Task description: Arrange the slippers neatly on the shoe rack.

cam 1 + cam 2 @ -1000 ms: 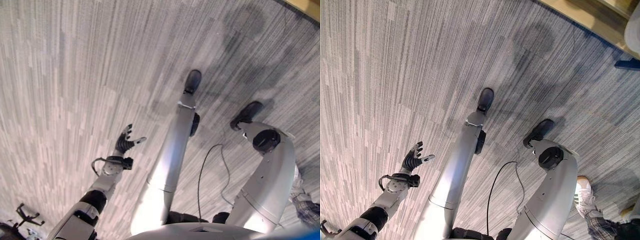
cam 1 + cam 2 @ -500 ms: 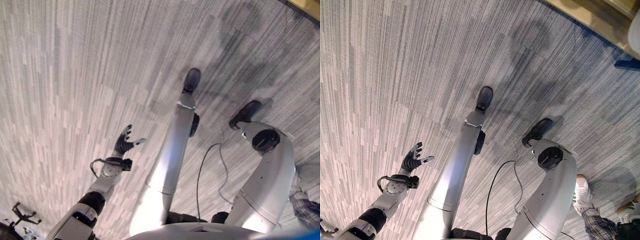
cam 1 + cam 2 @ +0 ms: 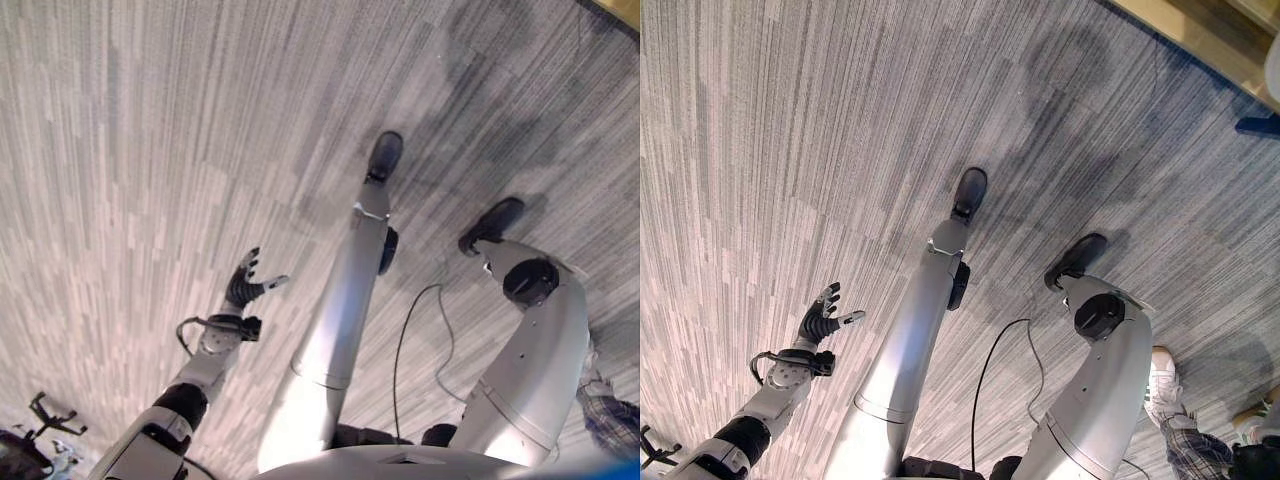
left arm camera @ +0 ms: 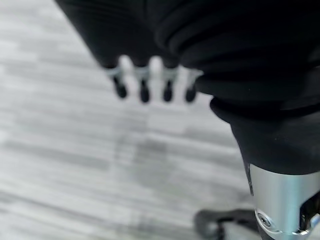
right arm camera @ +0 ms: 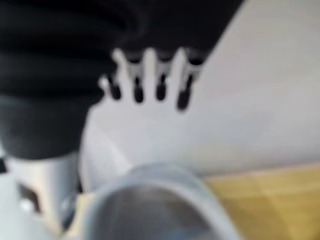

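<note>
Nothing of the task looks done: striped carpet (image 3: 150, 150) lies underfoot, a person's shoe (image 3: 1162, 385) nearby, no slippers in sight. The left hand (image 3: 244, 286) and right hand (image 5: 150, 75) hang open, empty.

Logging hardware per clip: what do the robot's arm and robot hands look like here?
The left arm is silver-grey with a black band at the forearm. The left robot hand has a dark ribbed cover over its back and wrist, and silver fingers with dark tips. The right robot hand looks the same: dark cover, silver dark-tipped fingers.
</note>
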